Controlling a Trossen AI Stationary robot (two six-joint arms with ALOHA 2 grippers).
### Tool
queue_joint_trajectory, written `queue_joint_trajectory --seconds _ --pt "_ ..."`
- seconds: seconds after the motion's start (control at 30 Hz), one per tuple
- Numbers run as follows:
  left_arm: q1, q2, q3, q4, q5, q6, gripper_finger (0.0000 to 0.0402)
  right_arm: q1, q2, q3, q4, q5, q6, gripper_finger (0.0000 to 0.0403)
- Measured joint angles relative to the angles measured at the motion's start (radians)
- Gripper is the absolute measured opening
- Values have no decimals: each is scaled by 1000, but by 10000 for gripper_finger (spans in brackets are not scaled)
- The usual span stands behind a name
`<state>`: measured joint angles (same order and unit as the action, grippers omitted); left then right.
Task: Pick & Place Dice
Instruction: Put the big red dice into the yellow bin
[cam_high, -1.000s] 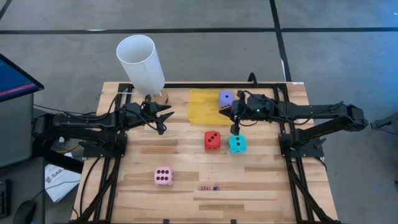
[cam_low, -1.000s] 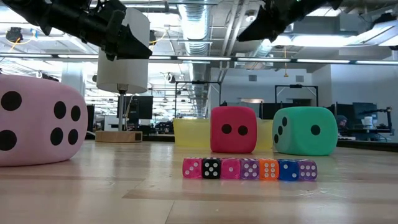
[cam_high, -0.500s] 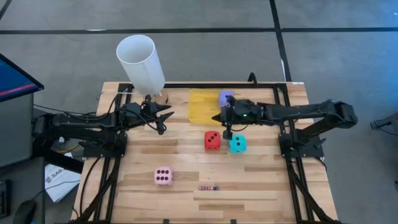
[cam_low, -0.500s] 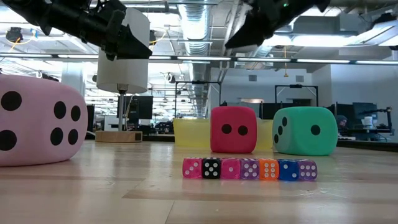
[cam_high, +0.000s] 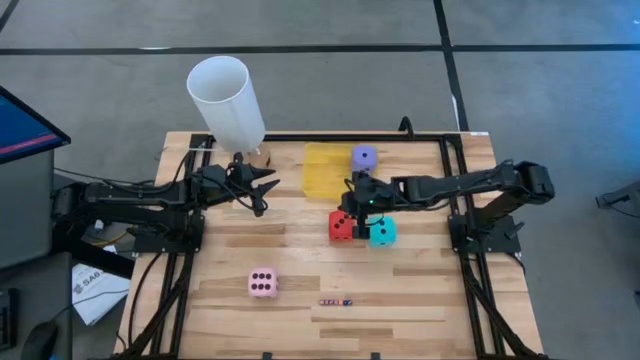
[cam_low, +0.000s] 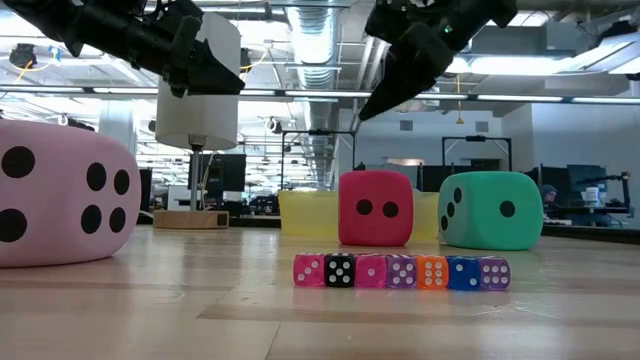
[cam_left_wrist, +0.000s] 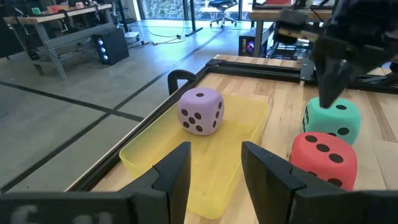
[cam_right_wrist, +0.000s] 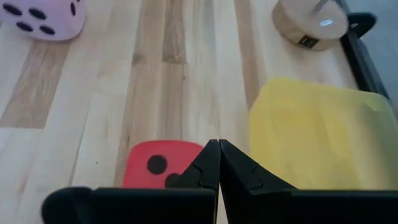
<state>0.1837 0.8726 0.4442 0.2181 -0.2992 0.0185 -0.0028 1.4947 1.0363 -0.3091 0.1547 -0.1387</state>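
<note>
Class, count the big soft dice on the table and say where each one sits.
4. The purple die lies in the yellow tray; the red die and cyan die sit side by side mid-table; the pink die sits alone near the front.

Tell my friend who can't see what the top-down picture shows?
The right gripper, fingers shut, hangs over the red die, beside the cyan die. The purple die sits in the yellow tray, the pink die is nearer the front, and the left gripper waits.

Purple die (cam_high: 364, 156) in yellow tray (cam_high: 322, 172); red die (cam_high: 340, 226) beside cyan die (cam_high: 382, 233); pink die (cam_high: 263, 283) well apart.
</note>
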Motion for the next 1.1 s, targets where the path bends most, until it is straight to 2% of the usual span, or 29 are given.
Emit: queue_joint_trajectory --seconds 0.2,0.3,0.47,0.83,1.1 --pt "0 0 0 0 0 0 132 17 -5 0 -8 5 5 1" --pt "0 0 0 0 0 0 132 17 -9 1 -1 5 -16 15" --pt "0 0 0 0 0 0 132 17 -9 0 -2 8 -18 76" --pt "0 0 0 0 0 0 132 17 -9 0 0 8 -18 250" --pt "0 0 0 0 0 0 132 17 -9 0 -4 8 16 315"
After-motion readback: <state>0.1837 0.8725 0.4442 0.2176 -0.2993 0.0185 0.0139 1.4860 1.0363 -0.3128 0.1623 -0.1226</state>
